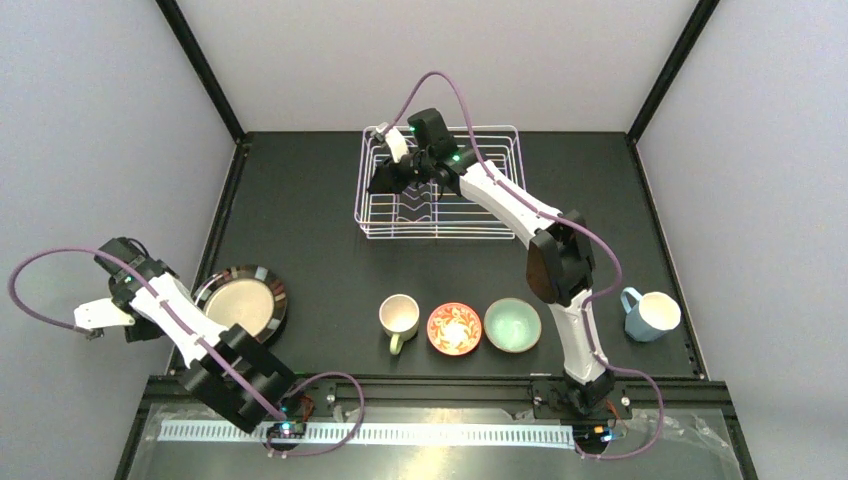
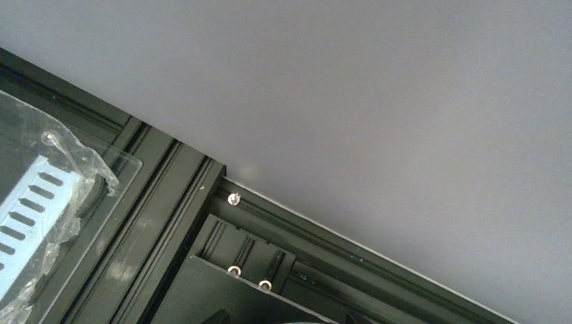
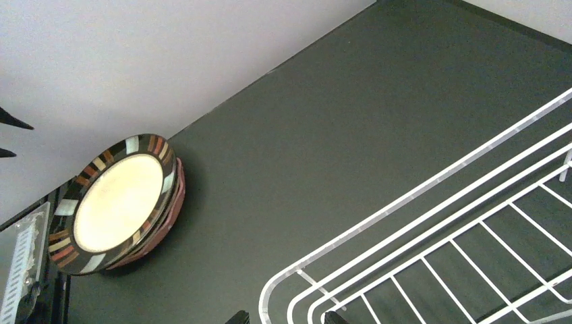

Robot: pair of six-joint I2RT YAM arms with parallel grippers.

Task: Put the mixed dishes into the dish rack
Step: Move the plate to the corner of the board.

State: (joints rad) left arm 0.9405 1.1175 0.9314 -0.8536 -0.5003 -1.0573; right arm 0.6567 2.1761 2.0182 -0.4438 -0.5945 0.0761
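White dish rack (image 1: 430,236), cream plate (image 1: 245,303) with dark striped rim — cream mug (image 1: 399,316), red-orange bowl (image 1: 454,328), mint bowl (image 1: 512,325), blue mug (image 1: 652,315).

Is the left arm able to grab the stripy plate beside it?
Probably yes. The stripy plate lies uncovered right beside it. The left gripper is open but points away, off the table, so it must swing round first.

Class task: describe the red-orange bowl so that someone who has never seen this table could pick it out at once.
On the dark table, find the row of three dishes close together near the front edge. The red-orange bowl is the middle one, between a cream mug and a mint bowl. Only it has a red rim and a yellow inside.
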